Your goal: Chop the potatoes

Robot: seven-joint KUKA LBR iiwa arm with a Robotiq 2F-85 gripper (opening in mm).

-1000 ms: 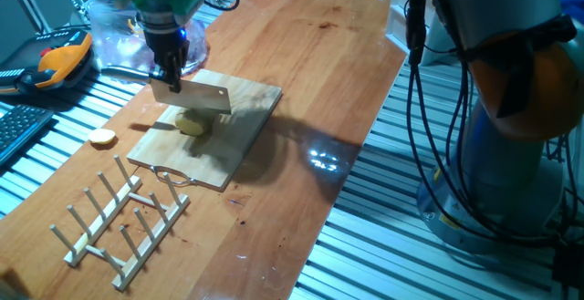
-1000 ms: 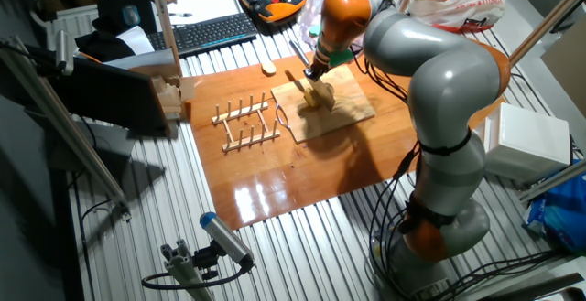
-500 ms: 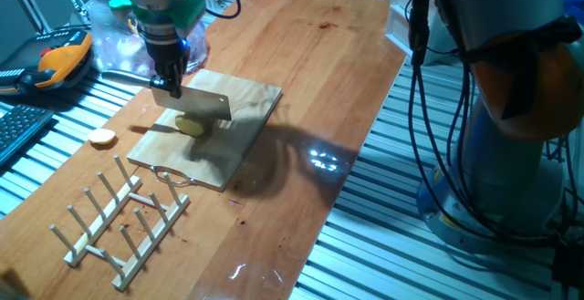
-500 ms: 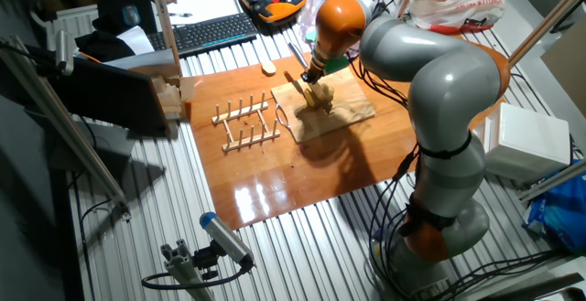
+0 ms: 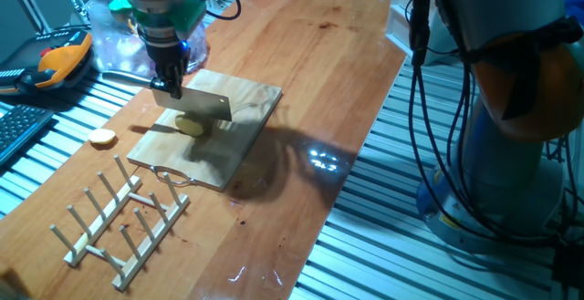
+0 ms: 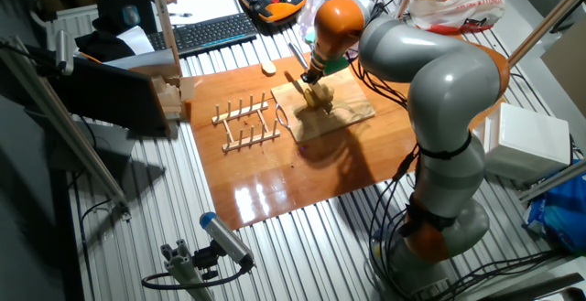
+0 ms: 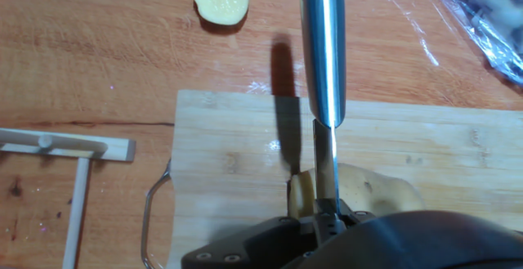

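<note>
A pale yellow potato [image 5: 190, 125] lies on the wooden cutting board [image 5: 239, 99]. My gripper [image 5: 168, 85] is shut on a knife [image 5: 204, 107], whose flat blade stands over the potato. In the hand view the blade [image 7: 325, 168] shows edge-on across the potato [image 7: 369, 190], with a thin piece [image 7: 299, 194] on its left. The steel handle [image 7: 322, 48] points away from me. In the other fixed view the gripper [image 6: 314, 72] is directly above the potato [image 6: 319, 99] on the board [image 6: 346, 109].
A small cut slice [image 5: 102, 138] lies on the table left of the board. A wooden peg rack [image 5: 123, 218] stands in front of it. A clear plastic bag [image 5: 117, 36], an orange pendant [image 5: 57, 59] and a keyboard [image 6: 211, 31] lie beyond the table's edge.
Over the last second the gripper and knife shifted slightly left and the blade settled a little lower over the potato. Since half a second ago nothing has visibly moved.
</note>
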